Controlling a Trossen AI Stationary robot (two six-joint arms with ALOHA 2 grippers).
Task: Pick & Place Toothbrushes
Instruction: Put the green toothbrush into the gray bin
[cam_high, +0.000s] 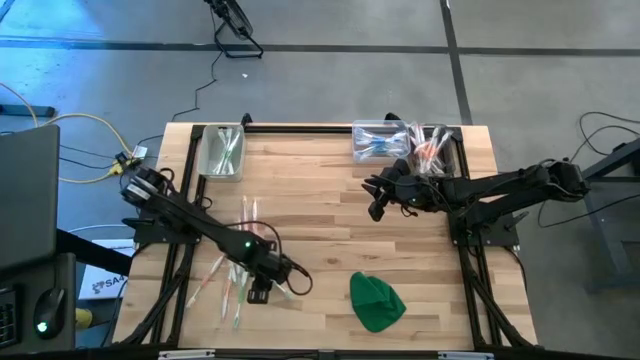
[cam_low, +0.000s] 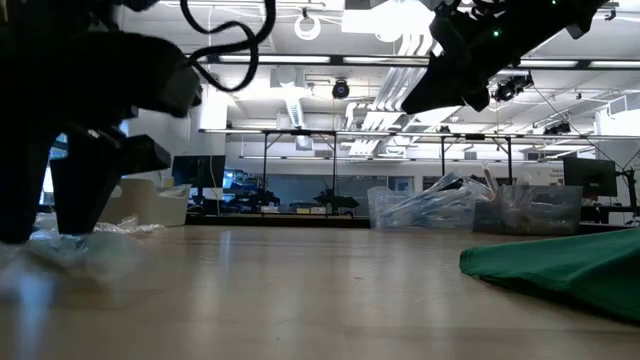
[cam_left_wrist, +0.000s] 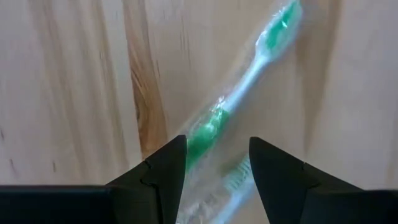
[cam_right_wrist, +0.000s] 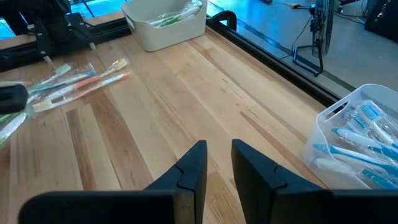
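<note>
High view, catalogued left to right, with the green cloth (cam_high: 377, 301) as landmark.

1. Bin with green toothbrushes (cam_high: 222, 151): opaque off-white, set at the table's (cam_high: 330, 200) far edge, far left of the cloth and well apart from it.

2. Loose toothbrushes (cam_high: 232, 275): a scatter of wrapped pale sticks with green, orange and pink accents, laid flat on the wood left of the cloth.

3. Left gripper (cam_high: 260, 292): lowered over the scatter, just left of the cloth. In the left wrist view its fingers (cam_left_wrist: 166, 168) are seen spread, standing on either side of a green wrapped toothbrush (cam_left_wrist: 245, 93) that lies slantwise on the wood; no pinch on it is seen.

4. Right gripper (cam_high: 377, 209): held above bare wood, beyond the cloth toward the far edge. In the right wrist view its fingers (cam_right_wrist: 193, 167) are seen drawn close with a narrow gap, and nothing is held between them.

5. Bin with blue toothbrushes (cam_high: 380, 141): clear, at the far edge, beyond the cloth.

6. Bin with orange toothbrushes (cam_high: 435, 147): clear, just right of the blue bin, touching or nearly so.
</note>
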